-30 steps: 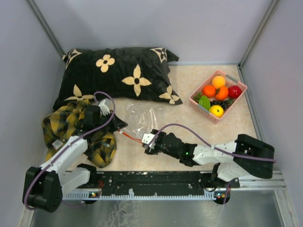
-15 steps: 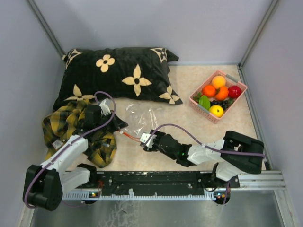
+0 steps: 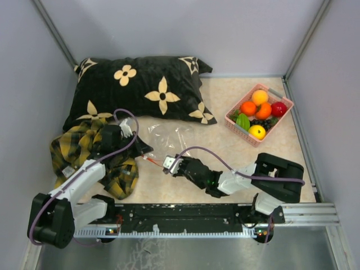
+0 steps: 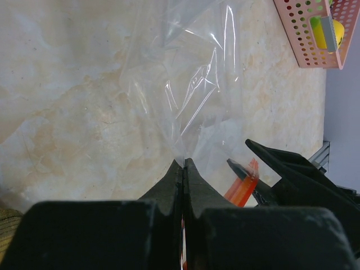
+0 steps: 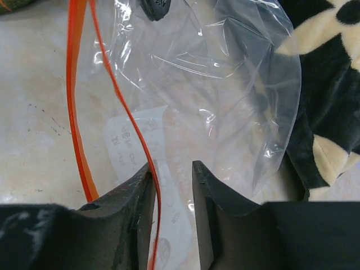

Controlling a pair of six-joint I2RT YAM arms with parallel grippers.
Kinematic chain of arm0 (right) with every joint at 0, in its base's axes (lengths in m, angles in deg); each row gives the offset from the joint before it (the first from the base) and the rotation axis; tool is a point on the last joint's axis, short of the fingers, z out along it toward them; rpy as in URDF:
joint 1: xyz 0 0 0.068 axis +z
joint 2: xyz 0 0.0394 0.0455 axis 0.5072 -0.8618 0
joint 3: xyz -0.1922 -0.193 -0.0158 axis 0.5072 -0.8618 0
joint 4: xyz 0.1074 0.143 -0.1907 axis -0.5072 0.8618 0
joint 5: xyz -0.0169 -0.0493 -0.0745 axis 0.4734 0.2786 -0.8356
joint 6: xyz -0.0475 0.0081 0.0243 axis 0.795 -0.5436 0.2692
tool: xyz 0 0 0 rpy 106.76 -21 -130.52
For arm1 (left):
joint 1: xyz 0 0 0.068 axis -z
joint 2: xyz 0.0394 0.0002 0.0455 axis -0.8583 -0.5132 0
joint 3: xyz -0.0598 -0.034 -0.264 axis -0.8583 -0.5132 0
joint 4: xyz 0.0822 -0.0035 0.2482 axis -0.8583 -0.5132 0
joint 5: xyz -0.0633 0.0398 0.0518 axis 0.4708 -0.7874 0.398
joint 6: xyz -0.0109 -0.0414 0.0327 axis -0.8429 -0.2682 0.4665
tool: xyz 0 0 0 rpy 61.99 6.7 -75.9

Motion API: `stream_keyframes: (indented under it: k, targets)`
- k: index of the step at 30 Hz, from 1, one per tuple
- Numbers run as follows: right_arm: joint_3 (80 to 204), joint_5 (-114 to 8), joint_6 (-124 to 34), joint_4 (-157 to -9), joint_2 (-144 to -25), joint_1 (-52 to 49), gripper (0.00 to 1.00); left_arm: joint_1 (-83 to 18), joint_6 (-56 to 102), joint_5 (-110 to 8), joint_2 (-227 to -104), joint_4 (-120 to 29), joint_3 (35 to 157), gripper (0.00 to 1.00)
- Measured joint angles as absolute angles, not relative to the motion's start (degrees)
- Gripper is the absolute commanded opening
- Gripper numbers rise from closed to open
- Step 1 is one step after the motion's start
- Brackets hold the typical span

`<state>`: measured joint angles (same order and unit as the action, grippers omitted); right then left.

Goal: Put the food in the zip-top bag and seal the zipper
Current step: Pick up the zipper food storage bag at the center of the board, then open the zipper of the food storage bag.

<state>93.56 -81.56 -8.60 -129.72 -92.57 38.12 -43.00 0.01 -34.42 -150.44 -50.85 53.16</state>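
The clear zip-top bag (image 3: 169, 138) lies crumpled on the table in front of the pillow. Its red-orange zipper (image 3: 153, 162) runs between my two grippers. My left gripper (image 3: 143, 151) is shut on the bag's edge, the film rising from its closed tips (image 4: 183, 164). My right gripper (image 3: 167, 164) sits at the bag's mouth. Its jaws (image 5: 171, 169) stand a little apart, and one thin zipper strip (image 5: 132, 121) runs between them against the left finger. The food (image 3: 257, 112), toy fruits, lies in the pink basket at the far right.
A black pillow (image 3: 140, 90) with cream flowers lies behind the bag. A yellow-black plaid cloth (image 3: 84, 149) is bunched under the left arm. The pink basket (image 3: 239, 130) stands near the right wall. A metal rail (image 3: 185, 216) runs along the near edge.
My right gripper has slid left to the bag's mouth and its jaws have narrowed around the zipper strip. The left arm has stayed put, still gripping the bag.
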Motion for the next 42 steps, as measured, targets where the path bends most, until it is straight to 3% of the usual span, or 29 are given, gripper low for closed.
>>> stream_keyframes:
  k: [4,10,15,25,31,37,42]
  targets:
    - [94.2,-82.3,-8.2,-129.6,-92.8,38.1,0.00,-42.7,0.0,-34.3,-150.8,-50.5,53.3,0.10]
    - [96.1,-83.6,-9.3,-128.1,-91.2,38.1,0.00,-42.7,0.4,-35.9,-149.3,-51.2,55.5,0.35]
    - [97.6,-85.1,-12.3,-125.9,-88.2,38.1,0.00,-42.7,1.1,-37.9,-145.9,-52.5,57.9,0.46]
    - [107.4,-91.6,-23.8,-112.7,-87.9,38.1,0.00,-42.7,2.7,-43.8,-136.8,-58.7,64.4,0.54]
    - [109.1,-92.5,-32.1,-105.4,-86.6,38.1,0.00,-42.7,3.1,-48.5,-130.2,-60.4,65.3,0.55]
    - [115.1,-94.8,-44.4,-96.2,-85.9,38.1,0.00,-42.7,-0.5,-45.8,-127.9,-57.7,62.3,0.54]
    - [117.3,-96.8,-54.5,-93.4,-85.1,38.1,0.00,-42.0,-4.6,-42.7,-128.3,-55.6,57.8,0.69]
